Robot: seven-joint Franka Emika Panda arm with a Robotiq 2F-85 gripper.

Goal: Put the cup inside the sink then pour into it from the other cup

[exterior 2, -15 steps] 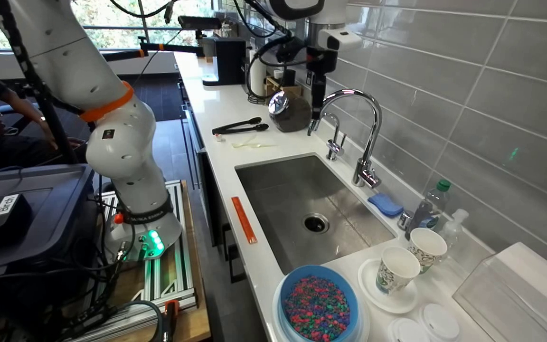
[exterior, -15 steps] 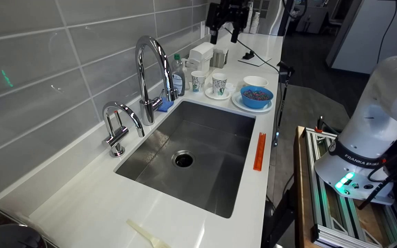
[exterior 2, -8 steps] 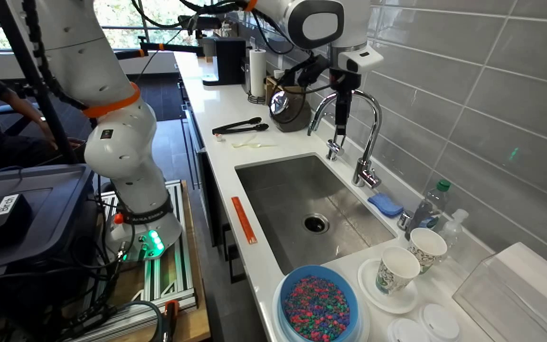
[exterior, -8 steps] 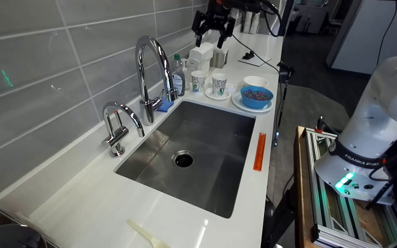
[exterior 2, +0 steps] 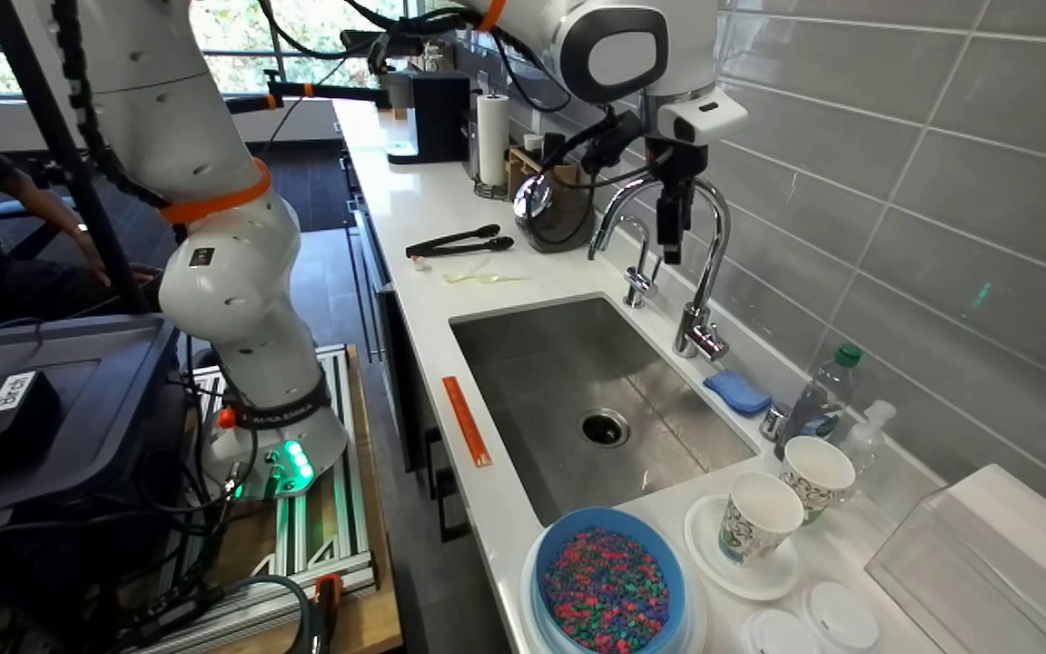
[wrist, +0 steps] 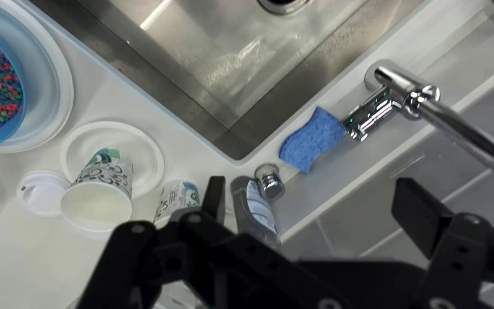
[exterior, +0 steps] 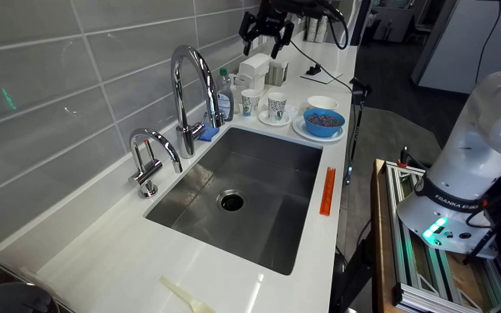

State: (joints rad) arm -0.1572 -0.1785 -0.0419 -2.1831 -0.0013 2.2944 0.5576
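cup (exterior 2: 759,518) on plate (exterior 2: 764,582), second cup (exterior 2: 817,478) beside, tool (exterior: 260,52) spread

Window (exterior 2: 232,27): was bright, partly washed out.
Wall (exterior: 72,78): mirrored green light.
Counter (exterior: 207,265): showed streaked glare.
Sink (wrist: 217,56): carried reflections and shadow.

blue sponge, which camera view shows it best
The wrist view: the blue sponge appears largest there, seen from above. Both exterior views show it smaller; in an exterior view the tall tap covers part of it.
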